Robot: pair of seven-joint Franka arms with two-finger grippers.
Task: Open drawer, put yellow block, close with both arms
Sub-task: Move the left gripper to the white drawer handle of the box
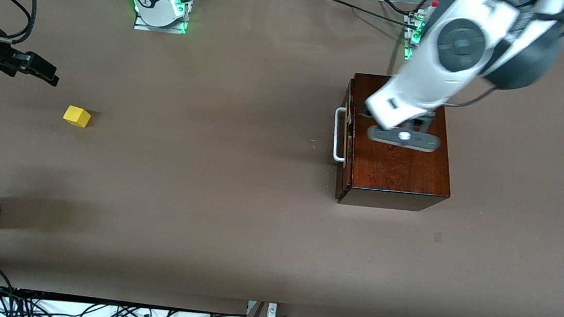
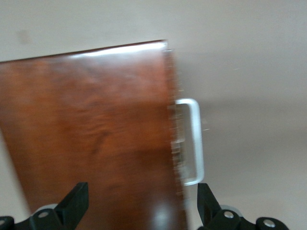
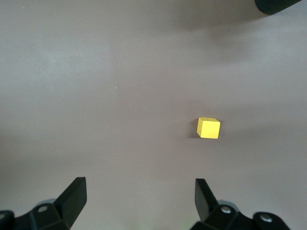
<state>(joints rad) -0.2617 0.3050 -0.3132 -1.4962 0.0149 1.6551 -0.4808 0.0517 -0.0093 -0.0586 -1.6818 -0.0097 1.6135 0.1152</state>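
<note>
Front view: brown counter [image 1: 238,185] with a dark wooden box [image 1: 404,175] toward the left arm's end and a yellow block [image 1: 77,116] toward the right arm's end, the two well apart.
Drawer: its dark front [image 1: 346,149] sits nearly flush with the box, a thin gap showing at the seam; the white bar handle [image 1: 337,134] sticks out toward the middle of the counter.
Left gripper: [image 1: 403,137] hangs over the top of the box, near the drawer end; the left arm [image 1: 447,55] slants down to it from its base.
Left fingers: in the left wrist view both black fingers [image 2: 74,203] stand wide apart and grasp nothing; the glossy box top [image 2: 91,129] and the handle [image 2: 194,143] lie below them.
Right gripper: [image 1: 37,68] up in the air at the right arm's end, over bare counter close to the yellow block.
Right fingers: in the right wrist view they [image 3: 72,196] are spread wide and empty.
Yellow block: [image 3: 208,128] rests flat on the counter, apart from the fingers, touched by nothing.
</note>
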